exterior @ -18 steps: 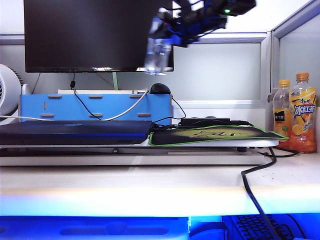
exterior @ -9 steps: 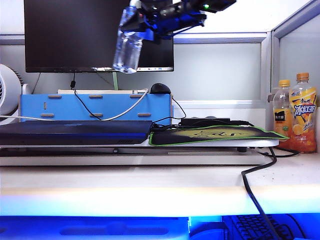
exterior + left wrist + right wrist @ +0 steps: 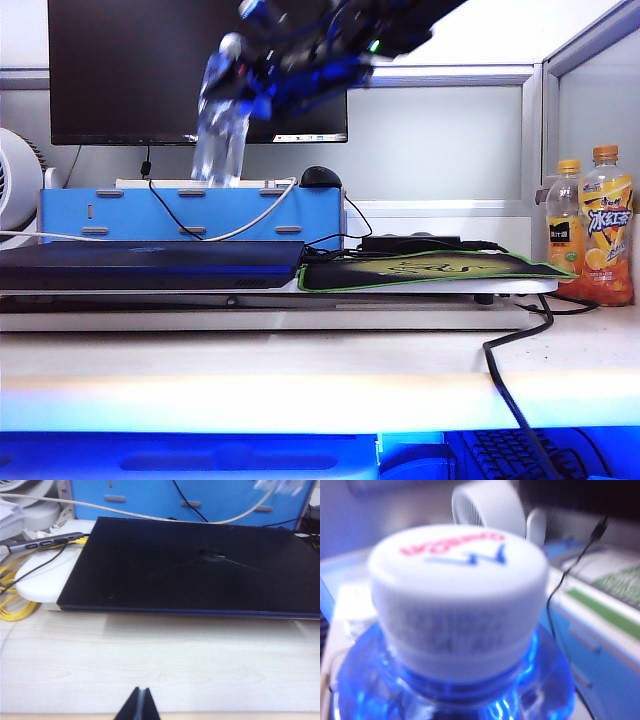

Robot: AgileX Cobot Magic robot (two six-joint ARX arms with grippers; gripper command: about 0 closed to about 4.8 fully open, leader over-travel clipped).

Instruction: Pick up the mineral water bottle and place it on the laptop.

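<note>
Bottle: mineral water bottle [image 3: 220, 130] airborne, tilted, above laptop [image 3: 150, 265].
Right gripper [image 3: 262, 75]: clamped near the bottle's neck.
Left gripper [image 3: 138, 705]: closed, empty, before the laptop.
Done: pickup.
Left: lowering, release.

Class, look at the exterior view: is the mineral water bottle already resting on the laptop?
No. The mineral water bottle hangs in the air in the right gripper, well above the laptop, not touching it.

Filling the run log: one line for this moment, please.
right pincer: holds mineral water bottle, airborne above laptop | left pincer: shut, idle over table
</note>
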